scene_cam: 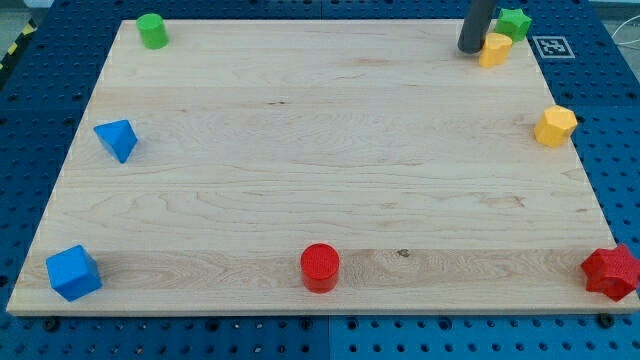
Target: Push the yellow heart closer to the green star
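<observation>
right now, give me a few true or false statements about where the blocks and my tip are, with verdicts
1. My tip sits just to the view's left of the yellow heart. True.
2. The green star is at the view's bottom left. False: it is at the top right, just beyond the heart.
3. The red cylinder lies near the board's bottom edge. True.
4. The green cylinder touches the blue cube. False: they sit far apart, at the top left and bottom left.
5. The yellow hexagon lies near the right edge. True.
</observation>
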Motion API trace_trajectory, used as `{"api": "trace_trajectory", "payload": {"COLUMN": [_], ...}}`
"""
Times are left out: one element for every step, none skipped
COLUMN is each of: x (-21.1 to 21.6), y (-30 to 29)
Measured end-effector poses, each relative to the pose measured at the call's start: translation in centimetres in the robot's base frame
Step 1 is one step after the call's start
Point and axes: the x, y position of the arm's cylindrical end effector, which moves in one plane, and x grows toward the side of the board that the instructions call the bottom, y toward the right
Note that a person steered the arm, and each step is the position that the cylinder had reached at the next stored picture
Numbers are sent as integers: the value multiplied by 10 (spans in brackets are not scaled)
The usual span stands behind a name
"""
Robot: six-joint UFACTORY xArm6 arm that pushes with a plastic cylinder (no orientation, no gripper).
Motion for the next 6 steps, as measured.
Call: {"api": "trace_trajectory", "payload": {"x": [-6, -12, -12, -12, -12, -12], "y": [0, 6, 26, 38, 42, 25]}}
